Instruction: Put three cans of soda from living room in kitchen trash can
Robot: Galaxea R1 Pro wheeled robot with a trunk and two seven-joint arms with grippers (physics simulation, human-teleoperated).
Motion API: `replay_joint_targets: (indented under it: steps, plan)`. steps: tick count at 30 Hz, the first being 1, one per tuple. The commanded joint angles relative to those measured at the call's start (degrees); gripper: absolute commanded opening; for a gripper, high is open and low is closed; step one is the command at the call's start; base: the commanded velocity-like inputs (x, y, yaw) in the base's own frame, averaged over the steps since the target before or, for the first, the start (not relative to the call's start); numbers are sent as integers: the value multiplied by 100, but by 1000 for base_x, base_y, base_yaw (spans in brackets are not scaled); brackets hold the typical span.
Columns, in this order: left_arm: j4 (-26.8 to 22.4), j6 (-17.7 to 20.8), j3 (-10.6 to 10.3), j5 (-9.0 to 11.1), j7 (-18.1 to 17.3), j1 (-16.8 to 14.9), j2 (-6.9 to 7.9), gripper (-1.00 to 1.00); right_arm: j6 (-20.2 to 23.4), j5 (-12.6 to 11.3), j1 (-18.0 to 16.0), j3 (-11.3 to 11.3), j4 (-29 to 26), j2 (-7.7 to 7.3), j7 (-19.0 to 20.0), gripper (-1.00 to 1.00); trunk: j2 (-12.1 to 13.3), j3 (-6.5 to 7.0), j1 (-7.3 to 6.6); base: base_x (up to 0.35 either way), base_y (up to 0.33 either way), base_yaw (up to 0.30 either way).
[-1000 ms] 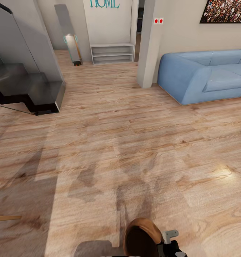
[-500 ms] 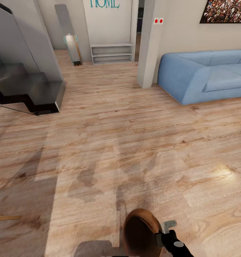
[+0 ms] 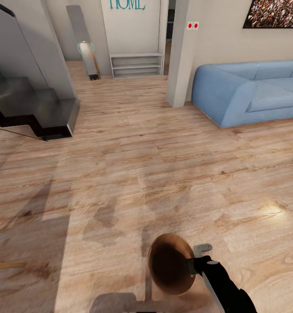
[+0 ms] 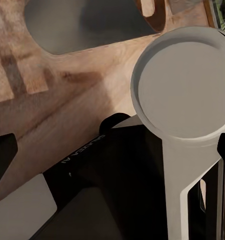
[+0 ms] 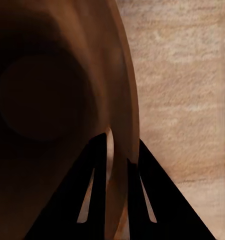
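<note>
Tash can [image 3: 170, 265] rim pinched between right end effector [image 3: 192, 266] fingers

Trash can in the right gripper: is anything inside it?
The trash can faces the head camera with its mouth; the right gripper pinches its rim. In the right wrist view its dark inside shows a bare round bottom, no cans; shadow hides the rest.

Place: a home, probably the living room.
Signs: blue sofa [image 3: 250, 91], wood floor [image 3: 133, 174], dark stairs [image 3: 31, 106], wall shelf [image 3: 136, 65].
</note>
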Motion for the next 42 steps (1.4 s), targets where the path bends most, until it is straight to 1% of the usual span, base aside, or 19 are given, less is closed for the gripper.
replay_joint_targets:
  steps: [1, 3, 4, 9, 10, 15, 19, 23, 29, 32, 35, 42]
  plan:
    - [0, 1, 1, 1, 0, 1, 0, 100, 138, -33, 0, -9, -133, 0, 72, -100, 0, 0, 0, 0, 0, 0]
    - [0, 1, 1, 0, 0, 1, 0, 100, 419, -35, 1, -10, -379, 1, 72, -100, 0, 0, 0, 0, 0, 0]
    - [0, 2, 1, -2, 0, 1, 0, 100, 718, -38, 2, -11, -611, 1, 72, -100, 0, 0, 0, 0, 0, 0]
    - [0, 4, 1, -1, 0, 1, -1, 100, 1381, -41, 3, -16, -1161, 1, 72, -100, 0, 0, 0, 0, 0, 0]
    - [0, 4, 1, -3, 0, 1, -1, 100, 1588, -41, 3, -21, -1366, 1, 72, -100, 0, 0, 0, 0, 0, 0]
    - [0, 5, 1, 1, 0, 1, -1, 100, 2124, -42, 3, -35, -1803, 1, 71, -100, 0, 0, 0, 0, 0, 0]
    - [0, 5, 1, 0, 5, 1, -1, 100, 2411, -42, 3, -43, -2099, 1, 72, -100, 0, 0, 0, 0, 0, 0]
    - [0, 5, 20, 1, 8, 1, -1, 100, 2504, -42, 3, -46, -2238, 1, 72, -100, 0, 0, 0, 0, 0, 0]
    - [0, 5, 46, 2, 9, 1, -1, 100, 2538, -44, 3, -47, -2289, 1, 72, -100, 0, 0, 0, 0, 0, 0]
    - [0, 5, 194, 3, 9, 1, -1, 100, 2548, -57, 3, -40, -2304, 1, 72, -100, 0, 0, 0, 0, 0, 0]
    - [0, 10, 257, 3, 9, 1, -1, 100, 2549, -59, 3, -39, -2305, 1, 72, -100, 0, 0, 0, 0, 0, 0]
    - [0, 11, 304, 3, 10, 1, -1, 100, 2550, -53, 3, -38, -2306, 1, 72, -100, 0, 0, 0, 0, 0, 0]
